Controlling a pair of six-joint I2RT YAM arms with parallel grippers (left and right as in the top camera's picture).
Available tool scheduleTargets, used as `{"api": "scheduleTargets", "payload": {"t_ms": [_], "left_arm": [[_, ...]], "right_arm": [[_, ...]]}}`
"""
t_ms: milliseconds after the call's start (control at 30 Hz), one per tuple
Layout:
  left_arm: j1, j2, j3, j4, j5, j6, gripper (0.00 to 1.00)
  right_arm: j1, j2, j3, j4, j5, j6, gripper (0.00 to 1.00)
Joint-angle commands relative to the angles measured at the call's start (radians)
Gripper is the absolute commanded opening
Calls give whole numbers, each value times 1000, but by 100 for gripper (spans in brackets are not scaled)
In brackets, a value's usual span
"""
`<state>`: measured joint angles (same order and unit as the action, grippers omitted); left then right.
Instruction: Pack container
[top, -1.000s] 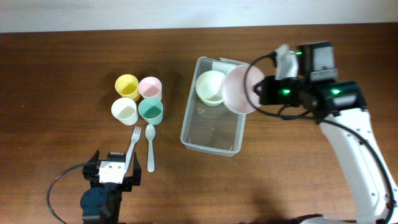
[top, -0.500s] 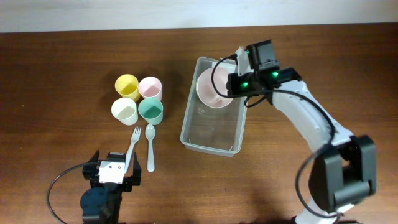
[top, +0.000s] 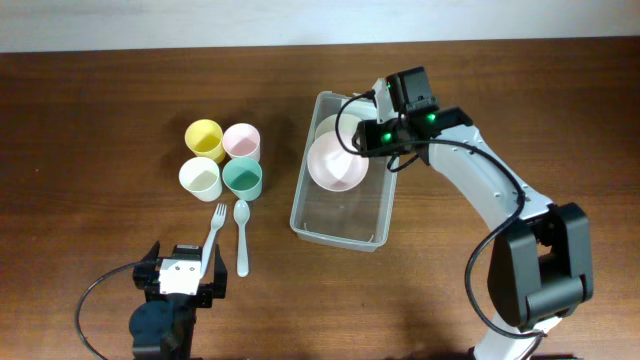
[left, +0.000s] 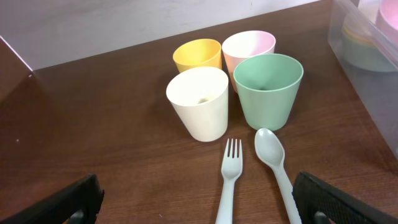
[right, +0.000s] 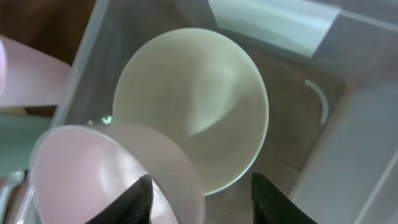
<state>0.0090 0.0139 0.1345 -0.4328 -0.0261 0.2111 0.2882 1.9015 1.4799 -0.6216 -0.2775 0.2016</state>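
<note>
You have the right end effector (right: 199, 202) spread over the container's (top: 340, 222) far end, pink bowl (top: 337, 163) at its fingertips.

This is a robotics lab bench: cabled white robot arm (top: 500, 200) at right, brown wooden table (top: 90, 120), plain pale wall (top: 200, 20) along top.

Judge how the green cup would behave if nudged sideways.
The green cup looks like thin, light plastic, so it probably slides easily. Its base is narrower than its rim, so a high push may tip it.
</note>
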Motion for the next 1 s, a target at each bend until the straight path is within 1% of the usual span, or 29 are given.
{"api": "scheduleTargets", "payload": {"t_ms": [0,67,100,133,200,267,300,333,367,433,533,633,800,967], "left_arm": [[0,-7,-8,2,11,-16,100],[0,-7,-8,2,11,-16,100],[0,-7,-8,2,11,-16,100],[0,-7,-8,2,11,-16,100],[0,-7,-8,2,11,-16,100],[0,-7,-8,2,11,-16,100],[0,-7,-8,2,11,-16,100],[0,-7,-8,2,11,-16,100],[0,-7,-8,2,11,-16,100],[0,-7,-8,3,11,-16,100],[0,-7,-8,2,10,-16,100],[0,-7,-8,2,11,-16,100],[0,-7,-8,2,11,-16,100],[0,-7,-8,2,11,-16,100]], "right_arm": [[8,-18,107,-51,-2,-7,41],[8,-18,158,-108,-2,-6,34],[8,-18,174,-126,-2,-7,28],[8,-18,177,-130,6,-7,18],[8,-10,175,-135,18,-6,18],[12,-3,175,-153,-1,-8,23],[19,-2,175,-173,-11,-11,30],[26,-2,174,-192,-10,-11,40],[39,-2,174,-216,-9,-23,43],[59,-2,174,-240,0,-46,45],[114,3,174,-309,127,-53,51],[141,7,147,-333,197,-53,53],[152,7,60,-317,187,-51,53],[139,14,-46,-227,185,-39,54]]}}
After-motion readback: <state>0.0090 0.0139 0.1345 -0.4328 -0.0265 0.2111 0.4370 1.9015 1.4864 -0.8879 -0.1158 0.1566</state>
